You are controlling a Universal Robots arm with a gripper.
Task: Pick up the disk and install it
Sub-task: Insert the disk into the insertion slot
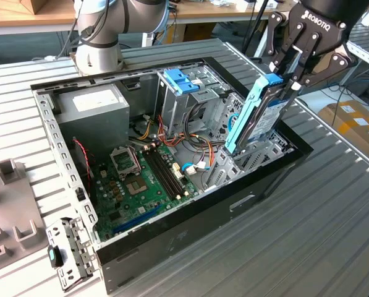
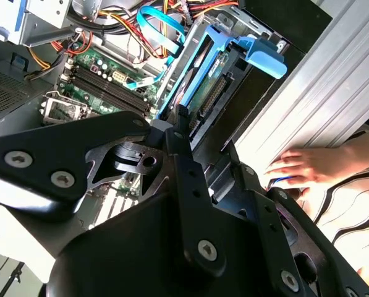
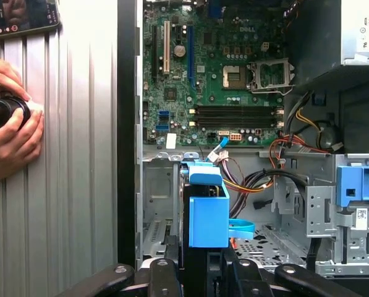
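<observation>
Where the ribbed metal surface point(image 1: 332, 204) reaches the exterior view's left edge, grey plastic pieces point(image 1: 14, 204) lie beside the open computer case point(image 1: 233, 201). Inside the case, going toward the exterior view's right, come the grey power supply point(image 1: 94, 105) with its white sticker, the green motherboard point(image 1: 141, 185) on the case floor, and a blue drive carrier point(image 1: 181, 79) near the back wall. Further right, the disk point(image 1: 269, 117) stands steeply tilted in its light-blue bracket point(image 1: 246, 120), with its lower end down in the drive bay at the case's corner and its upper end above the rim. The gripper point(image 1: 290, 77) is clenched on the disk's upper end, with fingers on either side of the disk and bracket. In the first wrist view a person's hands point(image 3: 11, 124) rest on the surface beside the case, around a small black round object point(image 3: 5, 110).
</observation>
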